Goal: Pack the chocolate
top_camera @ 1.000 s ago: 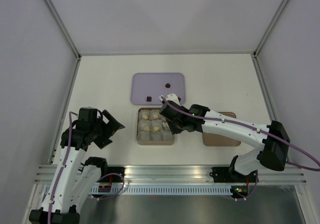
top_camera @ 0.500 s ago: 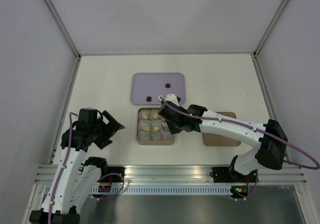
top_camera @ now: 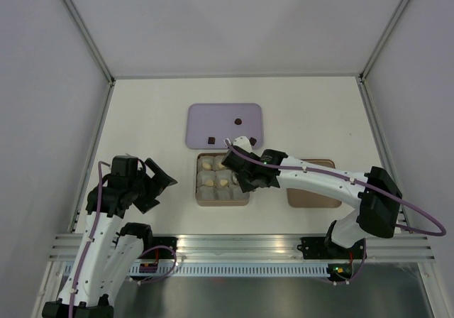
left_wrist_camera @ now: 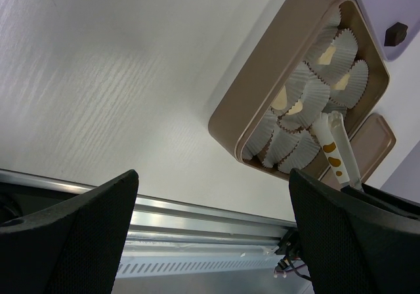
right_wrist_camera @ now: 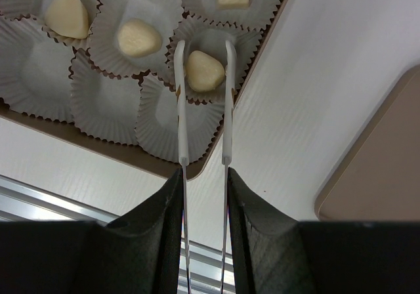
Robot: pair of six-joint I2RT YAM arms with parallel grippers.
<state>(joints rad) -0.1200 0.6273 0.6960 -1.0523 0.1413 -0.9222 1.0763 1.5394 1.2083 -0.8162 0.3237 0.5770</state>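
Since one second ago the right gripper [top_camera: 240, 173] has come down a little over the tan box [top_camera: 221, 201], while the left arm has hardly changed its pose. Seen from the right wrist, this gripper is closed on a pair of thin white tongs [right_wrist_camera: 182, 130], whose two arms pass between its black fingers [right_wrist_camera: 154, 218]. The tips of the tongs stand on both sides of one cream chocolate [right_wrist_camera: 205, 71], which lies in a white paper cup [right_wrist_camera: 246, 48] near the box's edge; whether the tips really press it, I cannot tell. Three more cream pieces [right_wrist_camera: 138, 38] lie in other cups toward the upper left and the top of that view. Three dark brown pieces [top_camera: 211, 140] rest on the lavender tray [top_camera: 213, 116] just above the box in the top view, one near its lower left corner, one near its lower right corner and the other nearer its middle. At the right of the box a tan lid [top_camera: 312, 199] lies on the white table [top_camera: 319, 112], partly under the right arm. The left gripper [top_camera: 157, 179] is at the left of the frame, well apart from the box, with its jaws spread wide and nothing between them.
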